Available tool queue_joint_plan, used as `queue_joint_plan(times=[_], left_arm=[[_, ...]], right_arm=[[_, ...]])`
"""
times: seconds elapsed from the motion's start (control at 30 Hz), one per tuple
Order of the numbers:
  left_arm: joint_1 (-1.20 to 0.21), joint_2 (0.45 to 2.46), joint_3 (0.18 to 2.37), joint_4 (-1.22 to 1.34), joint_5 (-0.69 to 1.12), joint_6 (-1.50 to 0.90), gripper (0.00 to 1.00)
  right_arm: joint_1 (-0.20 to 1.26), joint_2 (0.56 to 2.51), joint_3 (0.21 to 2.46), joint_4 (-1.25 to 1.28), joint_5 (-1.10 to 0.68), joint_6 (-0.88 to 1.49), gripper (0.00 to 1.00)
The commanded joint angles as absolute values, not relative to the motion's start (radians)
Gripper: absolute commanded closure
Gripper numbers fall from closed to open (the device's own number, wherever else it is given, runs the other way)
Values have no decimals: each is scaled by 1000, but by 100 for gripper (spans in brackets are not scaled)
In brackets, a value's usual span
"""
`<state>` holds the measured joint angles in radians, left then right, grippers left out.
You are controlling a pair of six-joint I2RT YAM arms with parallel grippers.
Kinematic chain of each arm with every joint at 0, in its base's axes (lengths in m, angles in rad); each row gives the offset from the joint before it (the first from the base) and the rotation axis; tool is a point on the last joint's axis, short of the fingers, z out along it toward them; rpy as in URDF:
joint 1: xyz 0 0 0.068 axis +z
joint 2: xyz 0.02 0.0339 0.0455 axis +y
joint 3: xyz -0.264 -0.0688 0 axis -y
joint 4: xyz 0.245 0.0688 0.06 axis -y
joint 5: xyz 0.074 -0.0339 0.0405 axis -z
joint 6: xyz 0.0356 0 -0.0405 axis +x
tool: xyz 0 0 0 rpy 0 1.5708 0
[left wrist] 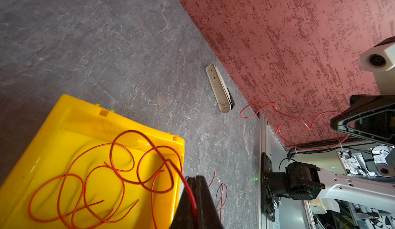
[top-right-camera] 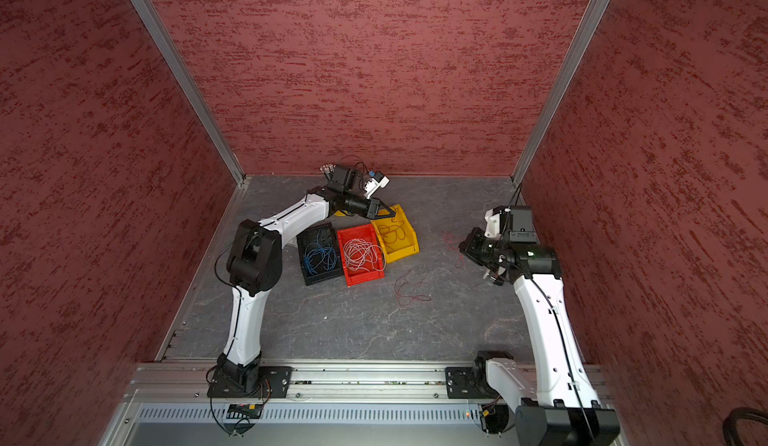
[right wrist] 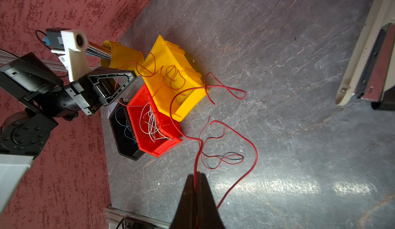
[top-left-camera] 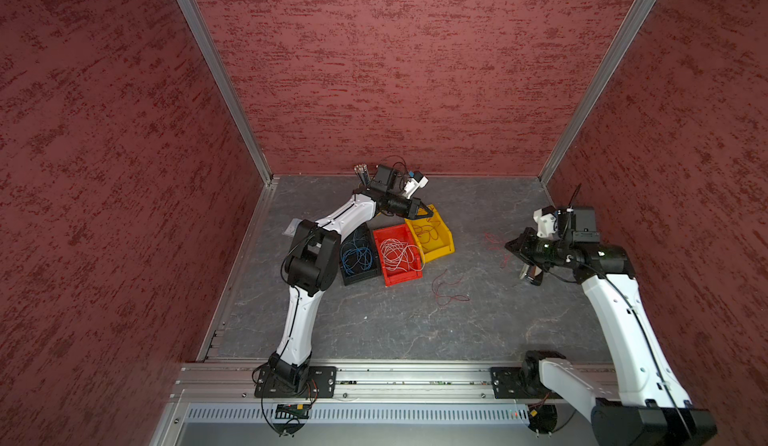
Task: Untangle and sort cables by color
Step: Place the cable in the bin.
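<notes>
Judging from both top views, the thin looping cables seem light, limp and snag-prone: blue cables fill the black plastic bin, whitish cables the red plastic bin, red cables the yellow plastic bin, and one loose red strand lies on the grey worktop. Left wrist view: the left hand pinches a red strand. Right wrist view: the right hand does likewise; a mid-strand hold suits.
</notes>
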<state>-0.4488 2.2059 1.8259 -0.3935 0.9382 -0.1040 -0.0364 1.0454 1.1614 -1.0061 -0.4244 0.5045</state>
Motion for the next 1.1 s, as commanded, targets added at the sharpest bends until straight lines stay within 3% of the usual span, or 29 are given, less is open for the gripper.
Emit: queue_joint_plan(times=[0.0, 0.2, 0.6, 0.67, 0.7, 0.73, 0.87, 1.07], left_arm=[[-443, 2228, 1857, -357, 944, -128, 87], [-443, 2228, 1850, -346, 941, -134, 72], [-449, 2210, 1843, -311, 948, -158, 54], [-448, 2210, 1844, -316, 943, -164, 43], [-447, 2210, 1845, -316, 940, -169, 31], [-448, 2209, 1846, -316, 934, -172, 1], [-450, 2200, 1874, -396, 870, -168, 0], [-461, 2261, 2055, -747, 745, -80, 0]], right_arm=[[-39, 1049, 1143, -981, -439, 495, 100], [-39, 1039, 1145, -980, -451, 505, 100], [-39, 1019, 1168, -995, -471, 515, 100], [-38, 1019, 1179, -1004, -473, 514, 100], [-39, 1019, 1185, -1007, -473, 512, 100], [-38, 1018, 1190, -1010, -471, 513, 100], [-38, 1015, 1198, -1013, -474, 515, 100], [-37, 1022, 1192, -985, -486, 533, 100]])
